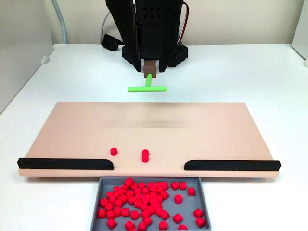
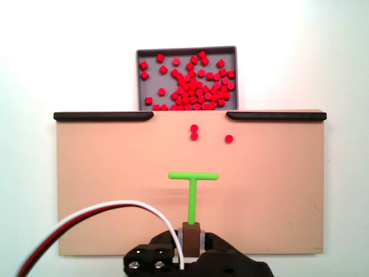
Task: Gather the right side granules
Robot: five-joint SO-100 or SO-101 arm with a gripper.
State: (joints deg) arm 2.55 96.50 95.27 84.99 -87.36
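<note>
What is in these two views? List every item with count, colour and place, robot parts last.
granules: three, red, loose on the board near the gap between the rails
board: one, tan, on the white table
rails: two, black, along the board's tray-side edge
tray: one, grey, beyond the gap
pellets: dozens, red, in the tray
T-stick: one, green, over the board
cable: white, red and black
gripper: black, shut on the T-stick

Three loose granules (image 2: pixel 194 132); one green T-stick (image 2: pixel 192 184); one tray (image 2: pixel 185 51); two black rails (image 2: pixel 104 116).
</note>
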